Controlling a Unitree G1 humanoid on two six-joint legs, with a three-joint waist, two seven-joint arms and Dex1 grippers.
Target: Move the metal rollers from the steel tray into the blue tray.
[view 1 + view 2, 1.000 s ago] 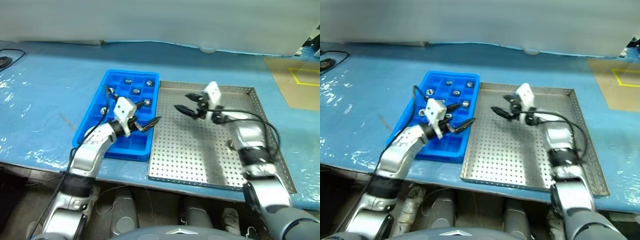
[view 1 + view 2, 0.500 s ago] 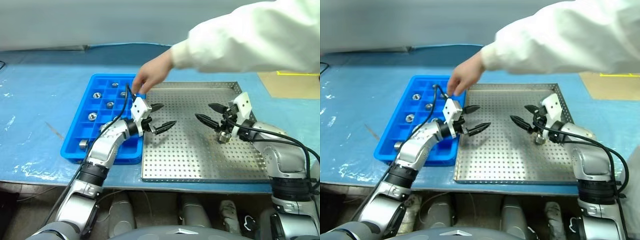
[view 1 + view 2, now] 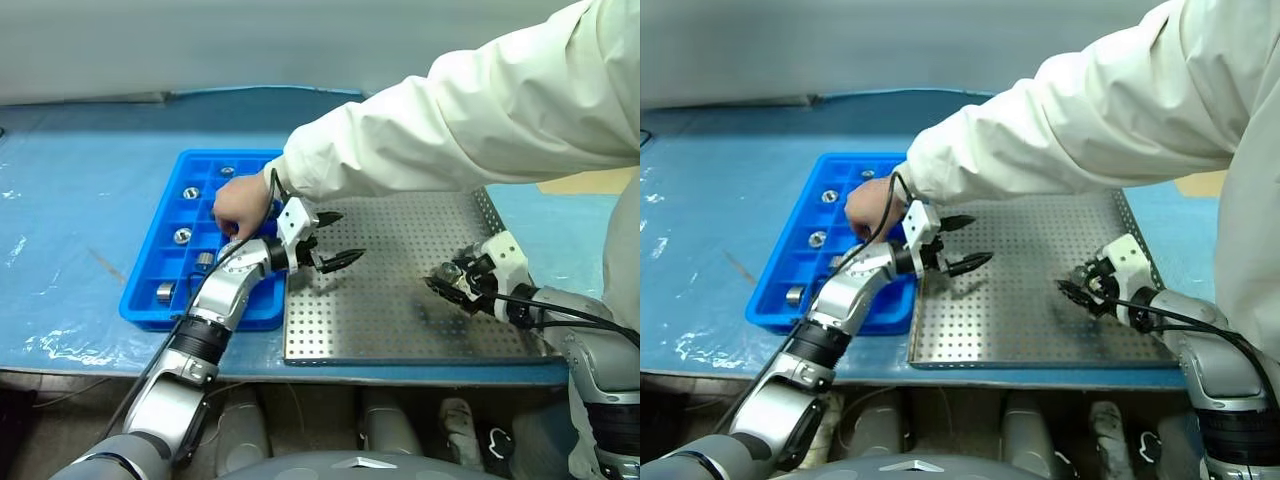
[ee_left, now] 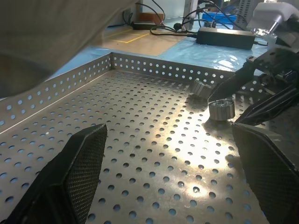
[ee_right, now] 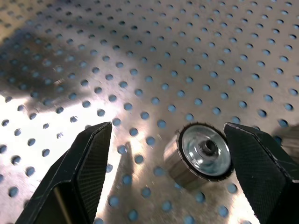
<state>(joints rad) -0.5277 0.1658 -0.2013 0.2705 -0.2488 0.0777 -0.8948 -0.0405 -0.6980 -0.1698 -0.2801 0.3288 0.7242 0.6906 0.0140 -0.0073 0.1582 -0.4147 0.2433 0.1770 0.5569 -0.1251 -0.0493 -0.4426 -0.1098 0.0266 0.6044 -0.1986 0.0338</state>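
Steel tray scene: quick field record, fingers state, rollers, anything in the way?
steel tray: two rollers lie by the right gripper
roller: upright, between the right fingers, not gripped
second roller: just behind the first one
right gripper: open, low over the tray
left gripper: open, empty, over the tray's left edge
blue tray: several rollers in compartments
person's hand: reaching into the blue tray
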